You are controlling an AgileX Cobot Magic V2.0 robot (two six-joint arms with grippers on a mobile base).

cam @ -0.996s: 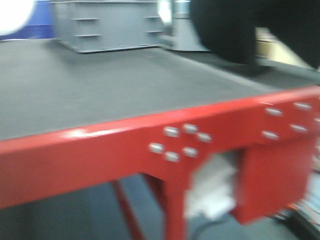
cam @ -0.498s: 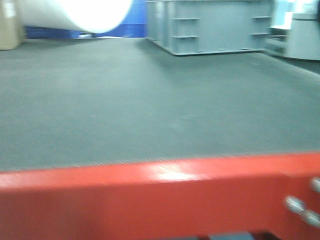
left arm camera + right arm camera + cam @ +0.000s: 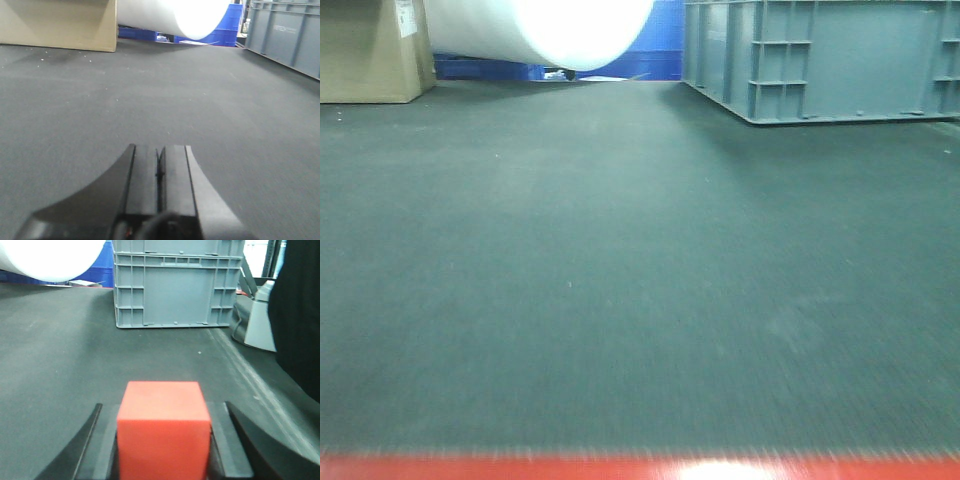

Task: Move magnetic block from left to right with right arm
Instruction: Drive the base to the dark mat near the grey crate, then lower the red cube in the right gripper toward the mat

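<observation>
Over on the right wrist view, the right gripper [image 3: 163, 442] had the magnetic block [image 3: 163, 432] pinned between its two black fingers [image 3: 106, 445], one pressed to each side of the bright red cube (whether it was off the mat, I could not tell). Ahead of it stood the grey crate [image 3: 175, 285] on the dark mat [image 3: 60, 355]. The left gripper [image 3: 160, 167] was closed tight with nothing in it, pads together, well above the mat. The front view showed the white roll [image 3: 545, 30], the cardboard box [image 3: 370, 50] and the table's red edge [image 3: 520, 468].
</observation>
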